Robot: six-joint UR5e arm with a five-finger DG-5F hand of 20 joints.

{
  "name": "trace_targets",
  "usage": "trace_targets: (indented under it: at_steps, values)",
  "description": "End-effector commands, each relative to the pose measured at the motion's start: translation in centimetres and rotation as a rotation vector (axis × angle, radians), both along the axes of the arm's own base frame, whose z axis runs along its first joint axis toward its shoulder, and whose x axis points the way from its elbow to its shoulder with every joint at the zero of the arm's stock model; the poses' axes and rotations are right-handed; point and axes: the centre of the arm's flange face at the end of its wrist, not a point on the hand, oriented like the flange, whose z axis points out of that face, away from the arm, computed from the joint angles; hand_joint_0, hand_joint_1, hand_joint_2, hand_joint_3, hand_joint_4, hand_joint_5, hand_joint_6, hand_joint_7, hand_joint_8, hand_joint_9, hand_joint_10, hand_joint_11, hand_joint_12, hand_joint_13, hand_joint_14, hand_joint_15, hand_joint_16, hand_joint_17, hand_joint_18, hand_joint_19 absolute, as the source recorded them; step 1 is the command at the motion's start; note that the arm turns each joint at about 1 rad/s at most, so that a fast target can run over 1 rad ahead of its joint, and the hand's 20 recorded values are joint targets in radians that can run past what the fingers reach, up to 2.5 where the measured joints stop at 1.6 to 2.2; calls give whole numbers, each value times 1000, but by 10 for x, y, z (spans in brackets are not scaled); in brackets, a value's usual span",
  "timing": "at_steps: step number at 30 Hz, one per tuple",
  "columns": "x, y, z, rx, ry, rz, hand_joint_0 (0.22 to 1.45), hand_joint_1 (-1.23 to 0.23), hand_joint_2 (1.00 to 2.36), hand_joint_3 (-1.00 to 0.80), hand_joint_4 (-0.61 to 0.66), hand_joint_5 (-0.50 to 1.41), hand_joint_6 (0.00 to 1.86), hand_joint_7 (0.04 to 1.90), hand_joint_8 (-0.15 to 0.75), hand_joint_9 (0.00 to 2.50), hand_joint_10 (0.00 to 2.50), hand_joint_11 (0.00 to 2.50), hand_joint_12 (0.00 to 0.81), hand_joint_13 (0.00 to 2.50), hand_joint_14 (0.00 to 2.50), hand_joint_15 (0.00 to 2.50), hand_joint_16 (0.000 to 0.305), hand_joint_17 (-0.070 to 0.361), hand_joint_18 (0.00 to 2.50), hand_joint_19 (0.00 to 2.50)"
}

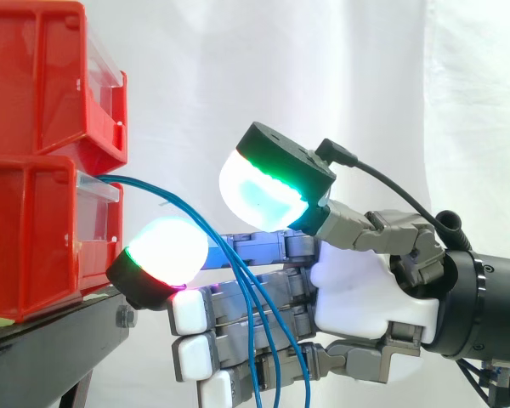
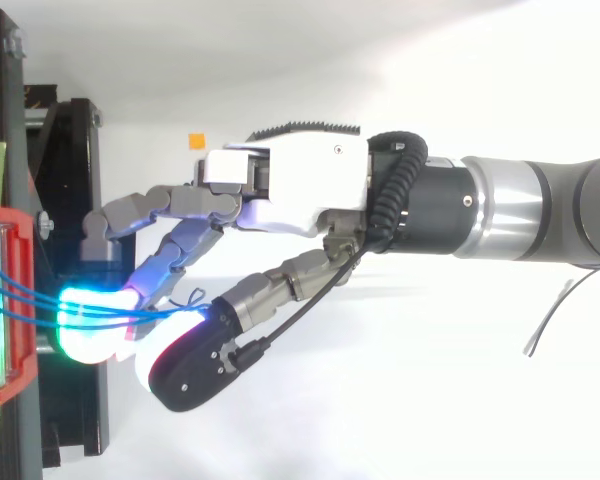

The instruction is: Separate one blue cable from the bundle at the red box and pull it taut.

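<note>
Several thin blue cables (image 1: 172,198) leave the front of the lower red box (image 1: 34,238) and arc down in front of my hand (image 1: 357,293). In the top view the cables (image 2: 30,303) run from the red box (image 2: 5,385) across one glowing fingertip (image 2: 90,325) and end in a small knot near the thumb. My hand (image 2: 290,190) reaches toward the box with its fingers partly bent. One fingertip (image 1: 166,251) glows green and red just below the cables, close to the box. The thumb pad (image 1: 259,195) stands raised above them, apart from the fingers. Nothing is pinched.
A second red box (image 1: 34,76) is stacked on the lower one, both on a black stand (image 1: 51,344). A white curtain hangs behind. In the top view a small orange mark (image 2: 196,141) lies on the white surface and a thin grey wire (image 2: 550,320) hangs by the arm.
</note>
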Motion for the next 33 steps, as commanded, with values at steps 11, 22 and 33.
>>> trace_targets:
  at_steps: [11, 22, 33]
  values:
    - [1, -8, 4, -2, -6, 15, 632, -688, 1006, -389, 168, -96, 502, 1228, 299, 865, 15, 619, 341, 848, 23, 600, 43, 96, 667, 681]
    - [4, -11, 10, -1, -20, 14, 675, -701, 1009, -244, 173, -99, 547, 1146, 314, 891, 16, 618, 353, 868, 20, 594, 45, 102, 699, 663]
    - [4, -12, 12, -3, -21, 17, 608, -664, 1007, -388, 143, -110, 614, 1079, 302, 893, 16, 655, 342, 862, 22, 598, 43, 96, 678, 678]
